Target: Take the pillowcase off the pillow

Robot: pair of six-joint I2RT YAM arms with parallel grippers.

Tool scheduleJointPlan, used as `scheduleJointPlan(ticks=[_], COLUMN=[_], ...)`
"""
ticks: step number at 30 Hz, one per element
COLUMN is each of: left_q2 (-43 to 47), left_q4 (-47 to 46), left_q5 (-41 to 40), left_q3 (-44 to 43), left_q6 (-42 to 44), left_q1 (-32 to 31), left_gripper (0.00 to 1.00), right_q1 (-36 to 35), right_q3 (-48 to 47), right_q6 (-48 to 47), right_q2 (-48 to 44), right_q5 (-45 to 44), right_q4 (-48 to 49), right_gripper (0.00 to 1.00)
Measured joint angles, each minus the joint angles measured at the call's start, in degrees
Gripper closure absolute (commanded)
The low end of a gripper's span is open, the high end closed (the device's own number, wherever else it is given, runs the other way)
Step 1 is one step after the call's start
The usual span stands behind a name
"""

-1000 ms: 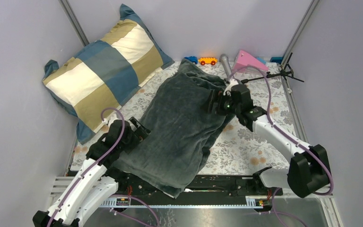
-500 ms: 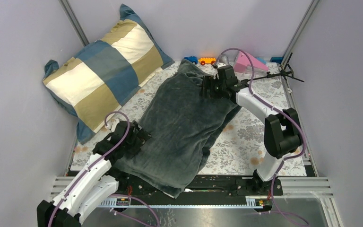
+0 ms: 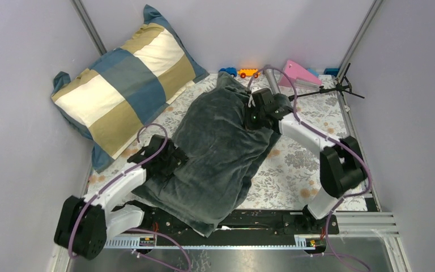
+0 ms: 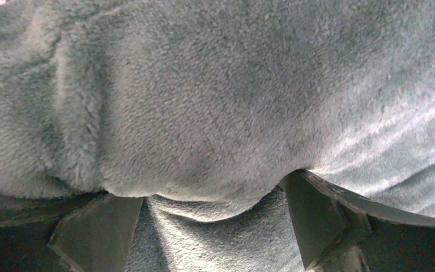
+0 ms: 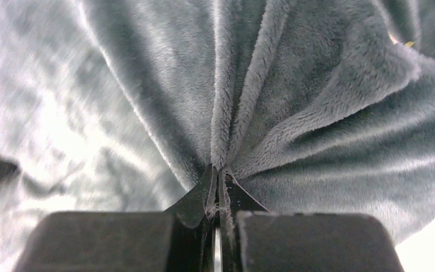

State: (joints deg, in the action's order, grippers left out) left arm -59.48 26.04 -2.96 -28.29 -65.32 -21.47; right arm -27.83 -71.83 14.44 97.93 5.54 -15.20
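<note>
The pillowcase (image 3: 221, 153) shows its plain dark grey plush face and lies diagonally across the floral table cover (image 3: 300, 164). The pillow is hidden inside it. My right gripper (image 3: 253, 116) is at the far right corner of the pillowcase. In the right wrist view that gripper (image 5: 218, 170) is shut on a thin pinched ridge of the pillowcase (image 5: 317, 113). My left gripper (image 3: 173, 161) presses into the near left edge. In the left wrist view it (image 4: 204, 190) stands open, and a bulge of the pillowcase (image 4: 215, 102) sits between its spread fingers (image 4: 311, 209).
A big blue, tan and cream checked cushion (image 3: 124, 85) leans in the back left corner. Along the back wall lie small toy cars (image 3: 248, 72), a grey cylinder (image 3: 271, 76), a pink piece (image 3: 299, 72) and a black tripod (image 3: 340, 88). Purple walls close in both sides.
My right gripper moved left onto the pillowcase's far corner and closed on a fold. My left arm pushed forward and right into the pillowcase's near left edge, staying open.
</note>
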Motion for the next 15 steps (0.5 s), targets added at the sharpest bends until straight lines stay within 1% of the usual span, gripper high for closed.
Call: scheduleJointPlan(ticks=[4,8,12,15], left_q2=[-7.48,-13.42,-20.35,-26.29], left_q4=[-0.52,-3.30,-8.92,-12.59], left_q5=[0.57,-0.48,-2.23,-3.65], left_q3=[-4.39,-8.22,-13.55,-19.37], left_q6=[2.64,5.40,8.48,10.56], left_q1=[1.29,1.64,1.70,1.75], left_gripper=[0.03,0.02,0.02,0.04], right_q1=[-4.39,-8.28,-8.76,-8.79], right_q3=[6.19,11.72,15.82,18.47], right_q6=[0.72,0.81,0.83,1.29], right_q2=[-8.63,-20.22,-30.82,-37.62], right_q5=[0.04,-1.11,-3.48,-3.96], right_q4=[-1.09,-3.06,-5.81,-8.31], right_gripper=[1.00,1.00,1.00,1.00])
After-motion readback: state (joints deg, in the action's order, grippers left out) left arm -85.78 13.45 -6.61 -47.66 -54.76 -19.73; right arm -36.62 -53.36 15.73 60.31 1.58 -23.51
